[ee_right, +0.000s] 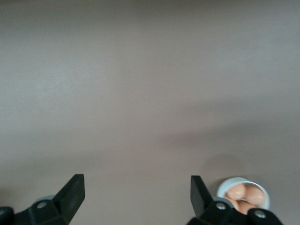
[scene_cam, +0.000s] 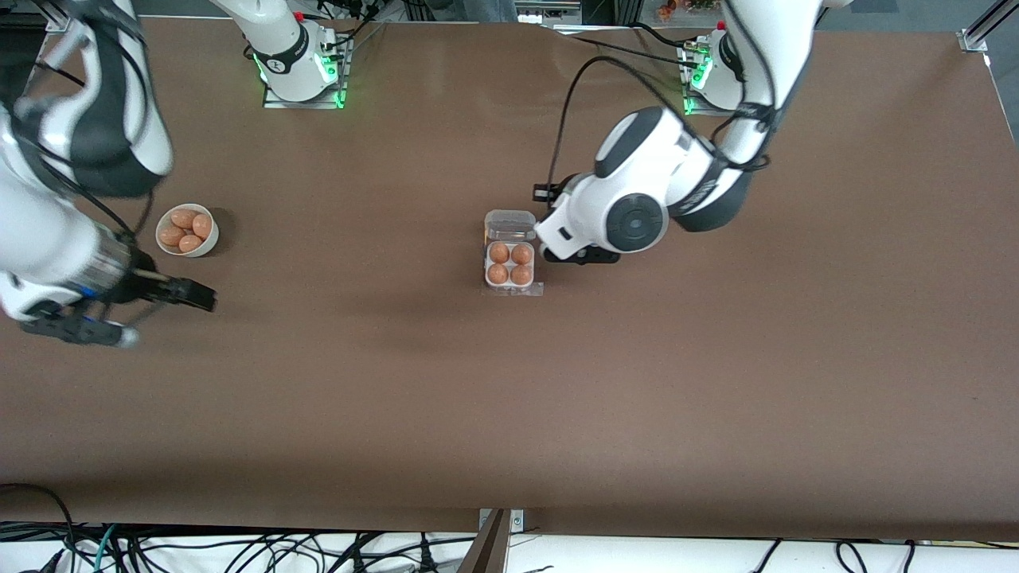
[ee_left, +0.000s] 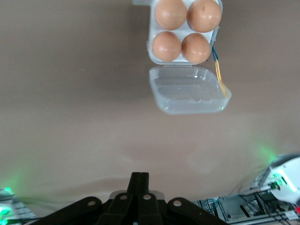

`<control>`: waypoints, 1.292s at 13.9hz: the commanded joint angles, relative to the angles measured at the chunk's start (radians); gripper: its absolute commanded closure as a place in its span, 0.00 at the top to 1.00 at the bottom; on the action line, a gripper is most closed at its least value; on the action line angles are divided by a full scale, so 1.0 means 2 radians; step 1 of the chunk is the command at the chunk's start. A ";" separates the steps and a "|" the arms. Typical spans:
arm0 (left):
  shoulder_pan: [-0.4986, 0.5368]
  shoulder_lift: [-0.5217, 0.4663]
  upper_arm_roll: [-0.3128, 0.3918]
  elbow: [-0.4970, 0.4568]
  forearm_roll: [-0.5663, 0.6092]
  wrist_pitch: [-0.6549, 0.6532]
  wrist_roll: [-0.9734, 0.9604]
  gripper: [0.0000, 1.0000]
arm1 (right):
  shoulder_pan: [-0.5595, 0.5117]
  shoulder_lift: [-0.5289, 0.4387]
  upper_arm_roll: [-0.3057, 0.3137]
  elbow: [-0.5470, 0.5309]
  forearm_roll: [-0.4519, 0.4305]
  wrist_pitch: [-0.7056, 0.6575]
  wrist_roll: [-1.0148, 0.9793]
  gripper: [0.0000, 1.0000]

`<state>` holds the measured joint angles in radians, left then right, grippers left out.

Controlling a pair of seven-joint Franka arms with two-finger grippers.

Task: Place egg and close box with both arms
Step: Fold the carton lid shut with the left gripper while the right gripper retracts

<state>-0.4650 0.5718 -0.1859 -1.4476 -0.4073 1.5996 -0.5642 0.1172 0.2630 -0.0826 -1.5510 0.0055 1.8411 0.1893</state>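
The left pincer [ee_left: 139, 180], fingers together, hovered just beside the small clear-plastic egg box [scene_cam: 509, 264], four light-brown eggs [scene_cam: 499, 253] seated, lid [ee_left: 188, 90] open, probably lining up to close it. The right pincer [scene_cam: 187, 293] was apart, empty, moving fast near the round white bowl [scene_cam: 188, 229].

Even overhead light, soft shadows on the table [scene_cam: 509, 414], motion-blurred right arm [scene_cam: 72, 159], hazy wrist views
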 commanded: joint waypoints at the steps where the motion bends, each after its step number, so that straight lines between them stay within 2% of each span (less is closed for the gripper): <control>1: -0.034 0.043 0.005 0.024 -0.010 0.008 -0.028 0.03 | -0.010 -0.133 0.018 -0.099 -0.013 -0.003 -0.005 1.00; 2: -0.040 0.051 0.005 0.024 -0.008 0.008 -0.031 0.03 | -0.018 -0.157 0.018 -0.109 -0.013 -0.018 -0.006 1.00; 5: -0.053 0.063 0.005 0.024 -0.006 0.008 -0.037 0.04 | -0.027 -0.166 0.018 -0.072 -0.013 -0.101 -0.010 1.00; 9: -0.061 0.074 0.005 0.024 -0.003 0.022 -0.038 0.05 | -0.042 -0.163 0.019 -0.068 -0.011 -0.090 -0.024 1.00; 14: -0.070 0.092 0.008 0.024 -0.001 0.054 -0.050 0.05 | -0.037 -0.159 0.021 -0.070 -0.011 -0.079 -0.045 1.00; 18: -0.066 0.091 0.030 0.038 -0.002 0.068 -0.049 0.05 | -0.033 -0.146 0.021 -0.067 -0.012 -0.075 -0.045 1.00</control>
<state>-0.5907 0.7458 -0.1611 -1.4267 -0.4074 1.7412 -0.6487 0.0551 -0.0368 -0.0475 -1.6941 -0.0089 1.6837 0.1127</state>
